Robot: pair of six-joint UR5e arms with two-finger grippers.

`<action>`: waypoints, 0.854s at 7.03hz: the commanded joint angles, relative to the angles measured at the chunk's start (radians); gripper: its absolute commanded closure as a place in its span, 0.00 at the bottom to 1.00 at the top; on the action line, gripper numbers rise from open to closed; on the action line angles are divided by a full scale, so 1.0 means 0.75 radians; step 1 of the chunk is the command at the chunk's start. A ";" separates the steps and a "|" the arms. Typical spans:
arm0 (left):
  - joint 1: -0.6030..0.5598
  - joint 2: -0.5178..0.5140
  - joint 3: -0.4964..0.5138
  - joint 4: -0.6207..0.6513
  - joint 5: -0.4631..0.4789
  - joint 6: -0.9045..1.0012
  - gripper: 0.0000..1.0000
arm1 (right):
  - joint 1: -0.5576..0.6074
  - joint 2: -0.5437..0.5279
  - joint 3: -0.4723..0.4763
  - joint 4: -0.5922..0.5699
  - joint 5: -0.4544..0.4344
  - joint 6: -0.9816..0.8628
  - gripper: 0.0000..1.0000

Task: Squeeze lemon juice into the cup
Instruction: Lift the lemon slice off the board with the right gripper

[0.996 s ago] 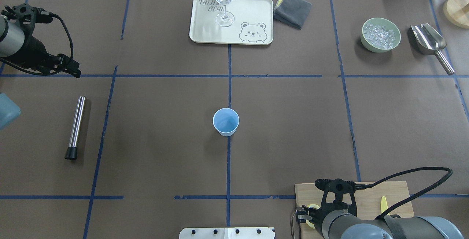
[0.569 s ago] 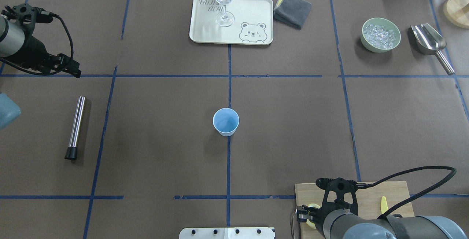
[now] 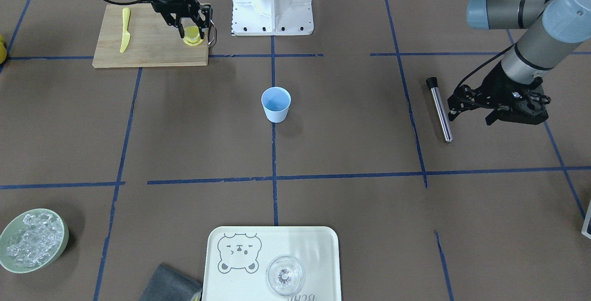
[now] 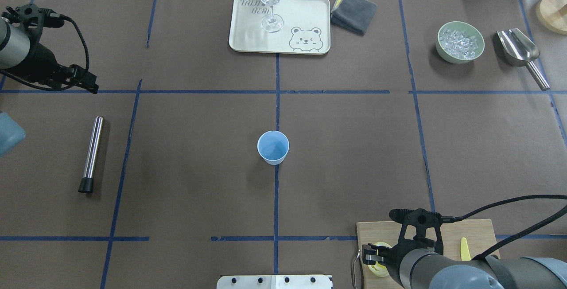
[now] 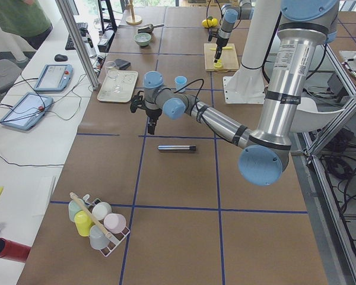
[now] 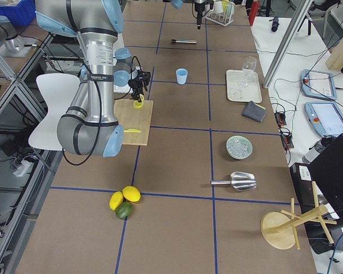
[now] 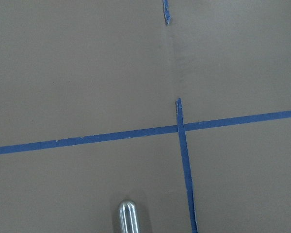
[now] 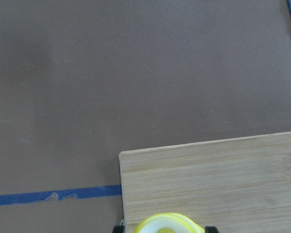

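Note:
The lemon (image 3: pixel 194 38) is a small yellow piece just above the corner of the wooden cutting board (image 3: pixel 147 47). It also shows in the overhead view (image 4: pixel 380 260) and at the bottom edge of the right wrist view (image 8: pixel 167 224). My right gripper (image 3: pixel 190 32) is closed on it, with a fingertip on either side, and is lifting it. The light-blue cup (image 4: pixel 273 147) stands upright at the table's middle, far from both arms. My left gripper (image 4: pixel 84 83) hangs open and empty at the far left edge.
A yellow knife (image 4: pixel 464 248) lies on the board. A steel rod (image 4: pixel 91 154) lies near my left gripper. At the far side are a tray (image 4: pixel 301 14) with a clear glass (image 4: pixel 270 1), a grey cloth (image 4: pixel 353 13), an ice bowl (image 4: pixel 460 42) and a scoop (image 4: pixel 520 52).
My right wrist has risen slightly over the board, and its cable has swung outward. The lemon has been lifted a little; the cup and the left arm have not moved.

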 commanded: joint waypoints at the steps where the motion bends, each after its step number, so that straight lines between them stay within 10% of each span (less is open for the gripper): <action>1: 0.000 0.000 0.000 0.000 0.000 0.000 0.00 | 0.071 0.009 0.016 -0.001 0.038 -0.002 0.39; 6: 0.000 0.000 0.018 -0.028 0.000 0.000 0.00 | 0.357 0.287 -0.137 -0.005 0.144 -0.020 0.39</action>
